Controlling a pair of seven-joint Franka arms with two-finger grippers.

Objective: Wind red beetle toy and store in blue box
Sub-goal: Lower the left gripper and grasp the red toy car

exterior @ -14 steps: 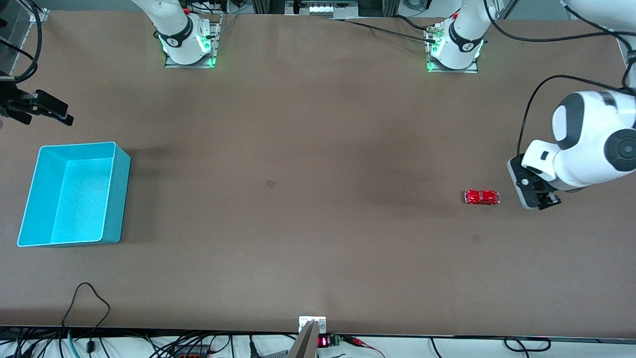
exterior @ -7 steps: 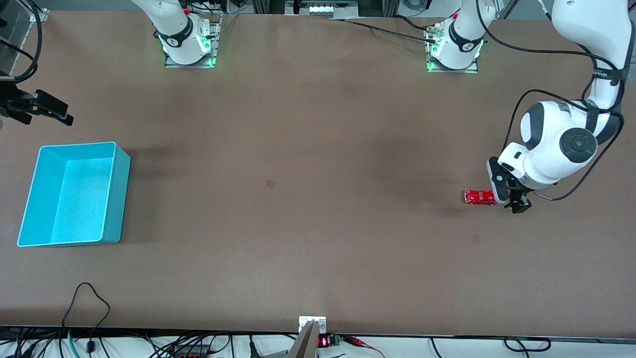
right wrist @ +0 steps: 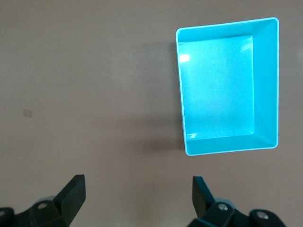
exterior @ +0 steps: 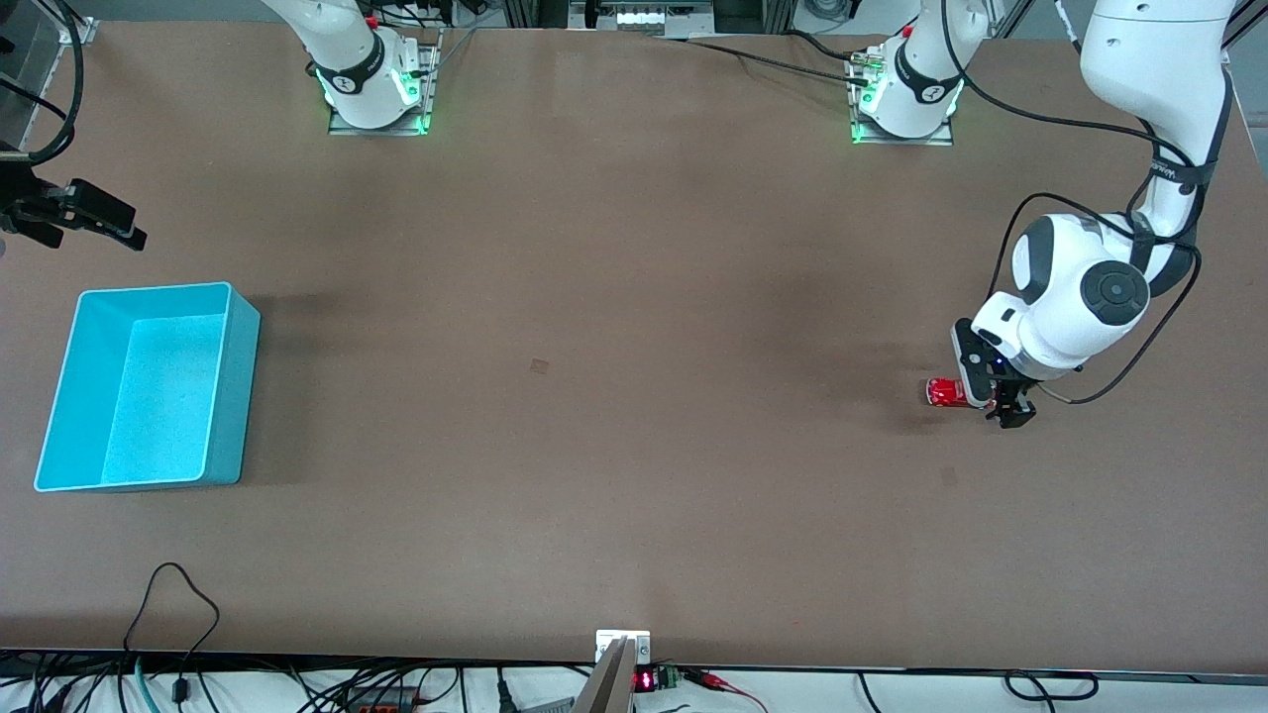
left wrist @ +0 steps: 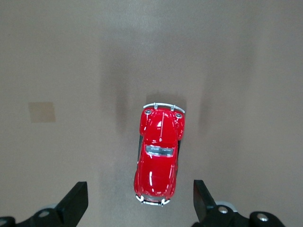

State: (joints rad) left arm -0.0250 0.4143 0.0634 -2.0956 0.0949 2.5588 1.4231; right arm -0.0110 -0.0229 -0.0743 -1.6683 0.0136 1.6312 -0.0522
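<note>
Beetle [left wrist: 158, 156]: glossy, rounded red car, chrome bumpers, on matte brown table [exterior: 634, 396], between spread left gripper [left wrist: 140, 203] fingers, unheld. Box [exterior: 149, 386]: thin-walled cyan plastic rectangle. Right gripper [right wrist: 137, 201]: spread wide, holding nothing, waiting.

High front camera facing both bases; left wrist camera straight down, close over table [left wrist: 236, 56]; right wrist likewise, higher.

A wide brown desk [exterior: 594, 297] fills the view, evenly lit, with soft shadows. Black cables [exterior: 178, 614] trail along its edge nearest the front camera.
</note>
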